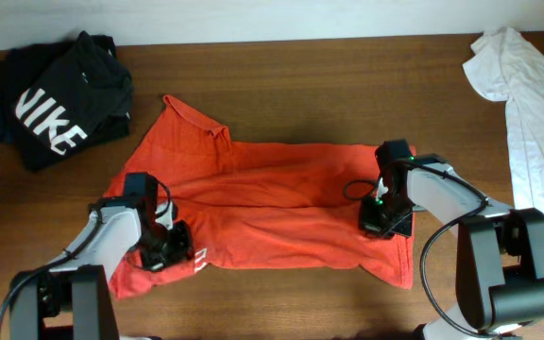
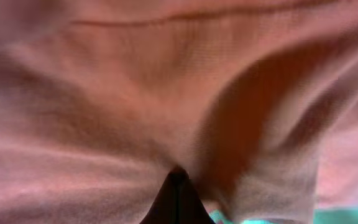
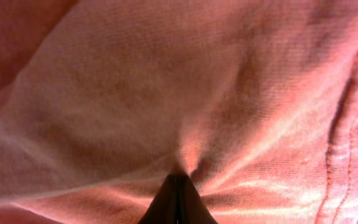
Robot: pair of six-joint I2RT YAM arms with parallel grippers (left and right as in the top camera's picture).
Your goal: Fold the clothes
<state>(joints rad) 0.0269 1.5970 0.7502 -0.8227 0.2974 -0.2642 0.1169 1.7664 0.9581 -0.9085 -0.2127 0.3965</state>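
Shirt (image 1: 272,198) lies spread sideways across the middle of the table (image 1: 300,85). Its collar end is toward the left arm, its hem toward the right, and soft ridges run along its length. It is not yet squared into a fold. A black top (image 1: 59,99) sits bunched at the far left corner and a white garment (image 1: 536,104) trails down the far right edge, both well apart from the shirt.

The left gripper (image 1: 163,250) is down on the near left part, just beside a bit of white print (image 1: 199,261). The right gripper (image 1: 383,219) is down near the hem. In each wrist view the fingers (image 2: 178,199) are pressed together into one dark wedge, with cloth puckering toward the tip. I judge that both are clamped on a pinch of shirt.

The step in hand looks like pulling the shirt's near part toward the near side to straighten it. Next, the left gripper should let go and take a fresh grip on the shirt. When the shirt is straight, both arms can carry the near edge over to the far edge and let go only once it lies flat.
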